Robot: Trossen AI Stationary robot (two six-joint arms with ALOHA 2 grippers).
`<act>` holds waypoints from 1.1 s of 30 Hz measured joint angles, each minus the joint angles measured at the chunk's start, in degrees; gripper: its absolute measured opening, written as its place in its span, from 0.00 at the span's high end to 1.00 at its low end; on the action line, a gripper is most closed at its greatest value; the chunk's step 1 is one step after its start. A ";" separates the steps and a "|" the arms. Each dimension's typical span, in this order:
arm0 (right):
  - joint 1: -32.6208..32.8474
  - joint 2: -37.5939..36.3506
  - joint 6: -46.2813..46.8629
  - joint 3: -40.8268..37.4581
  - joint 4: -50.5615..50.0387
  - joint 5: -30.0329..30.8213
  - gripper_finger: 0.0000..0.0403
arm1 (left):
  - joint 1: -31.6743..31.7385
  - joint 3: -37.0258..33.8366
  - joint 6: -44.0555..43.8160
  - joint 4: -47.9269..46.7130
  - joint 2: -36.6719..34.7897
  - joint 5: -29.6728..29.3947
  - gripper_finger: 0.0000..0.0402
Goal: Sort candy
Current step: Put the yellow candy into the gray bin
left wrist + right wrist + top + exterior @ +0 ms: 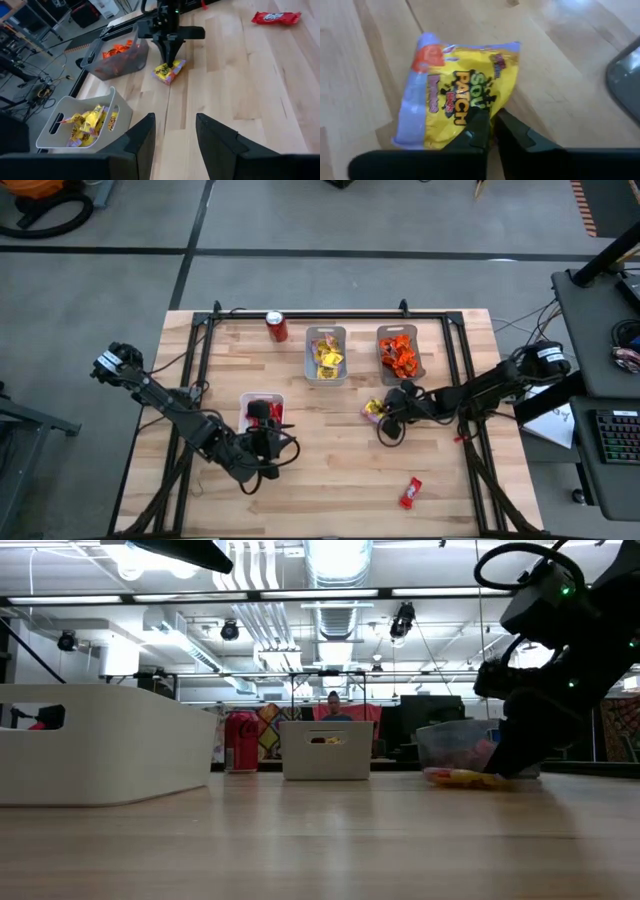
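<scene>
A yellow candy packet (373,410) (460,95) lies flat on the table in front of the orange tray. My right gripper (386,413) (492,127) is shut on its edge; the left wrist view shows that gripper (170,57) standing over the packet (169,72). My left gripper (266,442) (175,135) is open and holds nothing, hovering beside a white tray (246,416) that holds red candy. A grey tray (325,332) holds yellow candy, and another grey tray (381,352) holds orange candy. A lone red packet (410,492) lies near the table's near edge. My right gripper pinches the yellow packet at one edge (479,111) between its two fingers. The fingers come slanting down from the table's right side. The packet lies flat on the wood, with most of it spread out beyond the fingertips.
A red soda can (276,326) stands near the far edge, left of the yellow tray. Black frame rails (330,314) run along the table's far and side edges. Bare wood lies between the white tray and the red packet (276,18).
</scene>
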 joint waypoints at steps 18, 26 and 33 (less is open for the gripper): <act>0.66 -8.47 -13.94 11.23 -0.87 -1.69 0.98 | 2.16 0.00 -0.25 -5.76 -2.58 -0.28 0.69; -1.53 -7.17 -23.15 17.63 -0.83 1.65 0.98 | 2.22 0.00 -0.25 -7.41 -2.97 -0.28 0.69; -8.78 -4.16 -35.77 23.82 -0.67 1.96 0.98 | 2.24 0.00 -0.44 -8.45 -2.97 -0.91 0.69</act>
